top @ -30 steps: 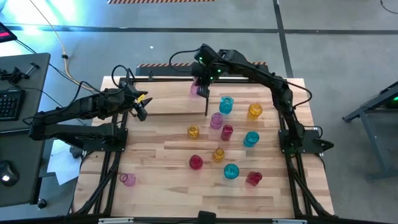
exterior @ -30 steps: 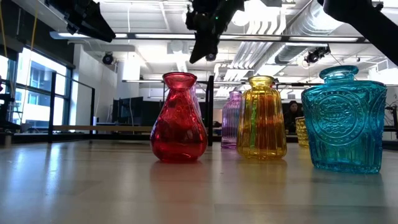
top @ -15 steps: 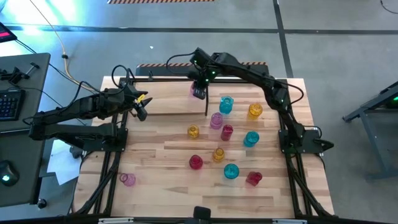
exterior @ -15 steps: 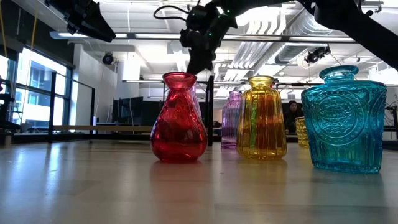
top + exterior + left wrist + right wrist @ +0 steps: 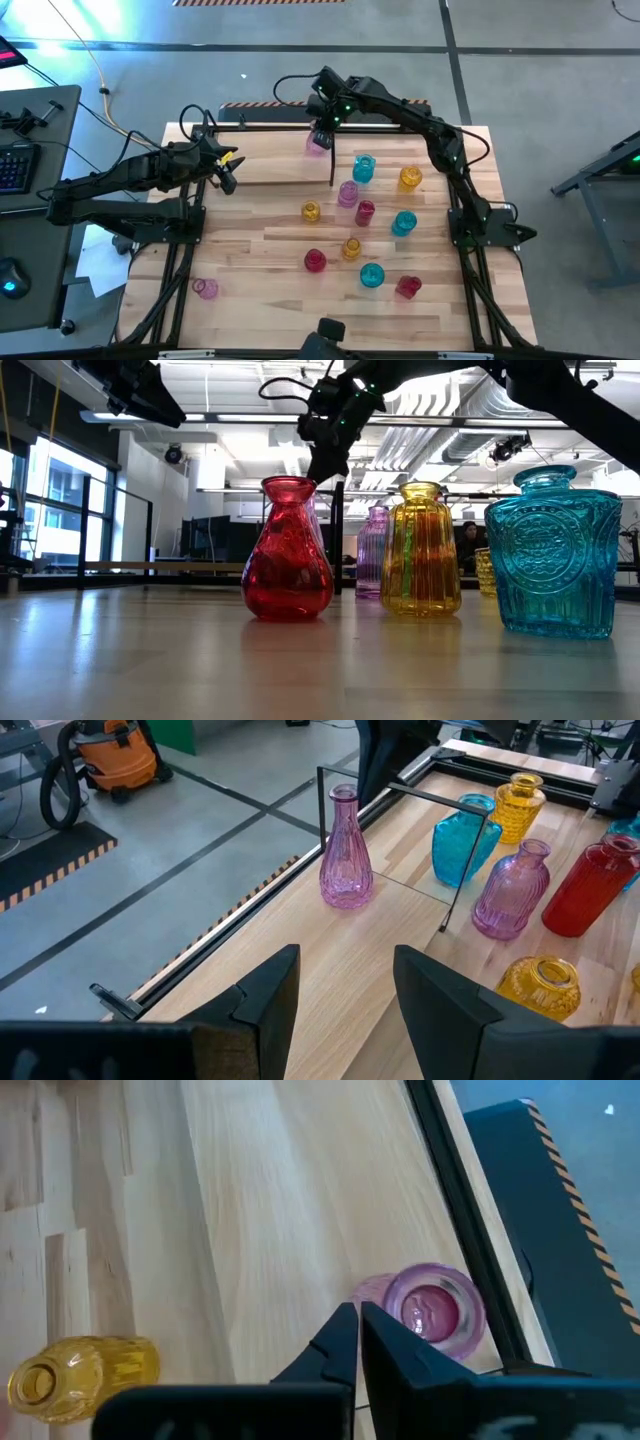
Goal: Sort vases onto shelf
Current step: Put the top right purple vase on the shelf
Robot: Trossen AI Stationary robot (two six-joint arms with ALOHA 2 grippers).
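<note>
Since the earlier frames, the right gripper [image 5: 322, 128] has swung back and forth above the far end of the table: it reached further left half a second ago and now sits slightly back to the right, above a tall pink vase [image 5: 317, 143] that stands upright on the shelf [image 5: 270, 168]. Its fingers are pressed together with nothing between them; in the right wrist view the closed fingertips [image 5: 357, 1330] hang just beside the open mouth of that pink vase [image 5: 432, 1309], not touching it. The left gripper [image 5: 226, 172] has not moved; it hangs over the left part of the shelf with its fingers [image 5: 270, 995] spread apart and empty, facing the pink vase [image 5: 345, 852] across the plank. The shelf is a light plank with thin black rods [image 5: 403, 790] at the far side of the table [image 5: 260, 300], and only this 1 vase can be seen standing on it. The other vases stand loose on the tabletop: a cyan one [image 5: 363, 168] and a yellow one [image 5: 410, 178] just past the shelf's right end, a second pink one [image 5: 348, 193], a red one [image 5: 365, 212] and a small yellow one [image 5: 311, 212] nearer the middle, and a lone pink vase [image 5: 206, 289] at the near left corner.
</note>
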